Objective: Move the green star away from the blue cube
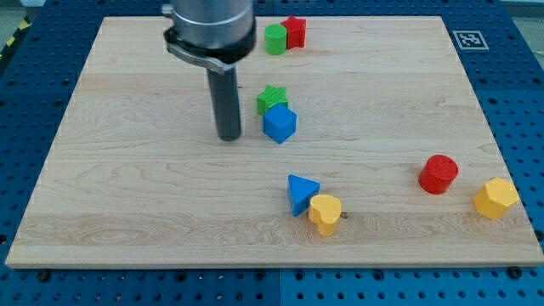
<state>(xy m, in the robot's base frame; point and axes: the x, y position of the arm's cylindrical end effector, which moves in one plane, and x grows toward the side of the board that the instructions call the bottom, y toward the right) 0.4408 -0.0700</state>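
The rod is seen descending from the view's top, and my tip (229, 138) is placed on the wooden board (127, 195) just to the view's left of the green star (271, 98) and the blue cube (279, 124), with a narrow gap left between tip and blocks. Nothing is gripped or held, the rod being a plain pusher, and no block is touched by it. The green star is found touching the blue cube, set directly above it in the view. A green cylinder (274, 39) and a red star (294, 31) are seen together near the board's top edge. A blue triangle (300, 193) and a yellow heart-shaped block (325, 212) are in contact toward the view's bottom. A red cylinder (438, 174) and a yellow hexagon (495, 198) are located apart at the view's right.
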